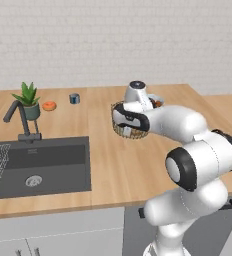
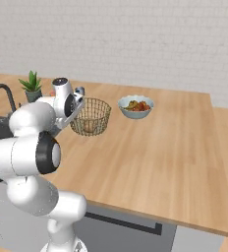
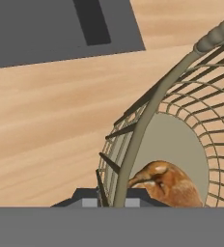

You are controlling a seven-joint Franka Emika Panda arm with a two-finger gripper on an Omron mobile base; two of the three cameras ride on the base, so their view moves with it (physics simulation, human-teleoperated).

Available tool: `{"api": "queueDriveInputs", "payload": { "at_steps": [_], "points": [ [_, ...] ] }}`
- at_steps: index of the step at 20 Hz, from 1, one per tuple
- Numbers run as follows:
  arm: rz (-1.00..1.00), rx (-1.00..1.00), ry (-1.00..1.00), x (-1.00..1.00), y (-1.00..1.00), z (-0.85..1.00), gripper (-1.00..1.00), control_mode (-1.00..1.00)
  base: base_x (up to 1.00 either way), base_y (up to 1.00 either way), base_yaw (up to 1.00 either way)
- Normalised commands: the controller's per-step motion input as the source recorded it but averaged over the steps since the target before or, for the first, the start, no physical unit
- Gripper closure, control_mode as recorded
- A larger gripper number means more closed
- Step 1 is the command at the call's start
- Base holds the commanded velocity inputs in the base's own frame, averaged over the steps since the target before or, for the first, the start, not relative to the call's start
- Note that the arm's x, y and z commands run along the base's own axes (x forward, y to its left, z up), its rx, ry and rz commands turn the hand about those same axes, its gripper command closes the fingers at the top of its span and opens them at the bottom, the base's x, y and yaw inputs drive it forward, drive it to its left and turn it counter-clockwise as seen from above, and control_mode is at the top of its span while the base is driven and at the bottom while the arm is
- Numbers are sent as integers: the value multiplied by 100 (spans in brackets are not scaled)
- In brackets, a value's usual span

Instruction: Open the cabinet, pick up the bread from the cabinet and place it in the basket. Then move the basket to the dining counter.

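On the broad wooden dining counter [image 2: 150,152], which carries a dark inset sink [image 1: 43,167] with a black faucet [image 1: 19,120], the white arm [image 1: 188,150] reaches forward to the basket [image 2: 90,116]. The wire-mesh basket stands near the middle of the counter, just beside a pale bowl [image 2: 135,107] of mixed food. The gripper [image 3: 113,198] is clamped on the basket's rim, the wire passing between its two dark tips in the hand view. Inside the basket lies the bread [image 3: 168,185], a golden-brown bun resting on the floor of the mesh (its lower part is cut off in the hand view). Behind the faucet stands a potted plant [image 1: 28,100], then a flat orange round [image 1: 49,105] and a small dark cup [image 1: 74,98].
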Motion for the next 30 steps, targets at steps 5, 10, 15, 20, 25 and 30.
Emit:
{"api": "queueDriveInputs", "payload": {
  "at_steps": [5,10,15,20,25,30],
  "points": [
    [0,0,0,64,0,-47,100,-100,0,0,0],
    [3,0,0,48,0,-49,100,-100,0,0,0],
    [4,0,1,52,-10,-54,100,-100,0,0,0],
    [1,0,1,49,-11,-56,100,-100,0,0,0],
    [0,0,4,48,-3,-60,100,-100,0,0,0],
    [0,0,4,6,-16,-58,100,-100,0,0,0]
  ]
}}
